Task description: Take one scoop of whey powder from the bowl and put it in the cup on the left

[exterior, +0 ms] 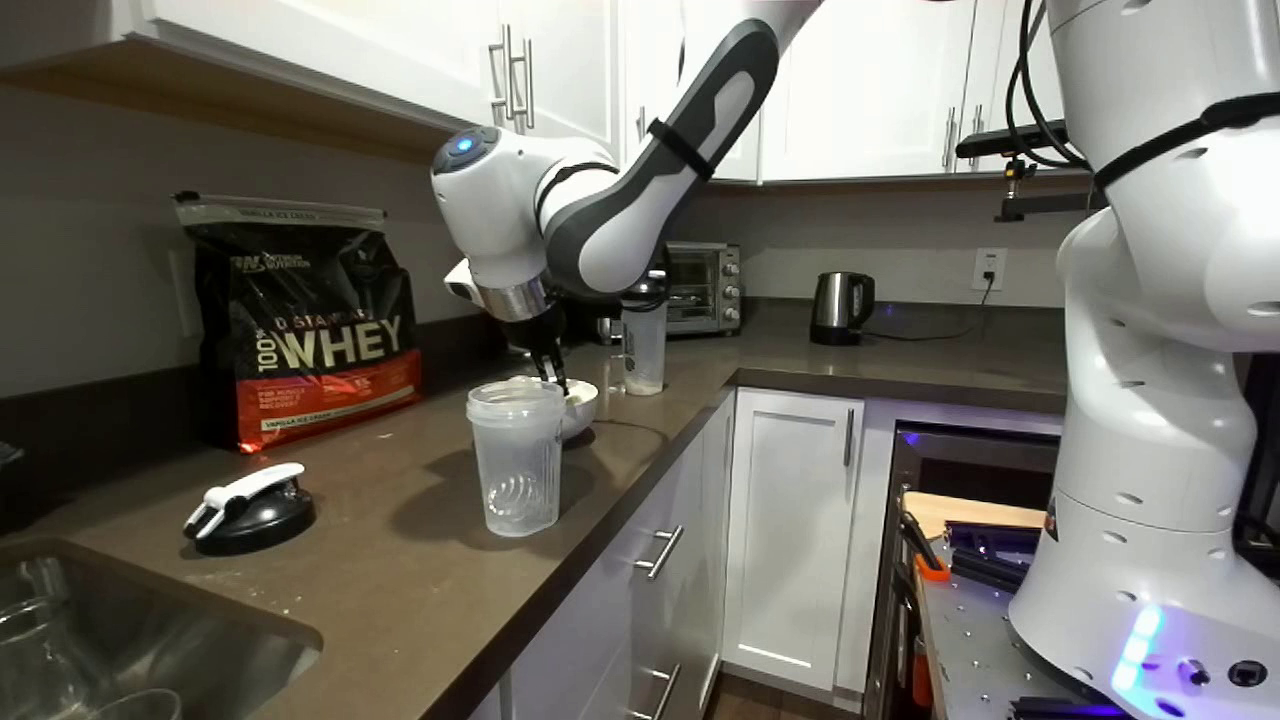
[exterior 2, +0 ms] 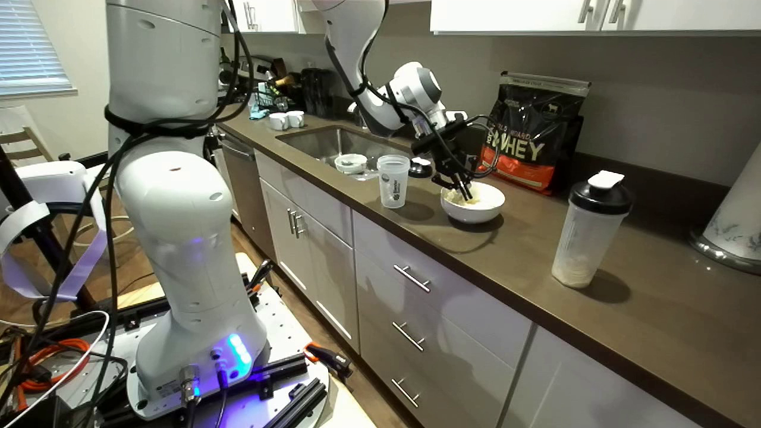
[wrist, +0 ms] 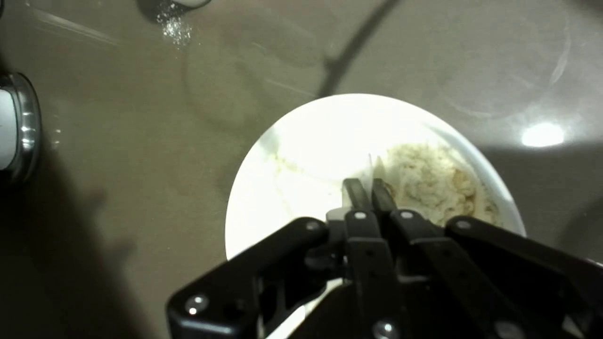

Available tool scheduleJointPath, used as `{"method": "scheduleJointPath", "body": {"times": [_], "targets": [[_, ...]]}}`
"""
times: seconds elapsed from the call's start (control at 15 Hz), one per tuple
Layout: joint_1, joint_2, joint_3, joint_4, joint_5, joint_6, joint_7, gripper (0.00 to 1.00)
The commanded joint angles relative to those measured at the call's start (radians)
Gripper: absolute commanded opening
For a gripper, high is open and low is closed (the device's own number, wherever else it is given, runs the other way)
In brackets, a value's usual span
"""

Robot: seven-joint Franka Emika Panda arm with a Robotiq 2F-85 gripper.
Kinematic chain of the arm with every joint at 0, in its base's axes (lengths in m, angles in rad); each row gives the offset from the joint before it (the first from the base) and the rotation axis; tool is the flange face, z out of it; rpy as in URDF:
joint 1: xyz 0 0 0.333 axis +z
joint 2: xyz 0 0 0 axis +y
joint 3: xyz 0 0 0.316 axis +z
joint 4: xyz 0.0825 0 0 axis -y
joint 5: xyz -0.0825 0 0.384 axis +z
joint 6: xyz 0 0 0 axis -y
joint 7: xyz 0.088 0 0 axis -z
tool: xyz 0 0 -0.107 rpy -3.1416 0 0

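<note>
Whey bag (exterior: 310, 335) and lidded shaker (exterior 2: 588, 238) stood apart from the bowl (exterior 2: 472, 216); cup (exterior: 520, 465), nearer, blocked part of it in an exterior view. Gripper (wrist: 366, 186) had its fingers together, pointing down into the bowl, covering much of its lower half in wrist view. Couldn't make out the scoop or whether it was clamped.

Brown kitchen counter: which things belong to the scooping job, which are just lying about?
Job:
black two-fingered gripper, shut
shallow white round bowl
pale powder inside it
tall clear plastic cup
scoop: can't pick it out

Lying about:
glossy black-and-red whey bag
clear plastic shaker bottle, lidded
loose round black-and-white lid
silver and black kettle
silver toaster oven
</note>
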Motion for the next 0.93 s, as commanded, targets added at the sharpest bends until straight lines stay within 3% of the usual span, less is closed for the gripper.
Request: {"method": "scheduleJointPath", "body": {"times": [0.0, 0.87], "targets": [[0.002, -0.027, 0.007, -0.020, 0.017, -0.025, -0.009, 0.01], [0.007, -0.032, 0.023, -0.026, 0.027, -0.041, -0.014, 0.01]]}}
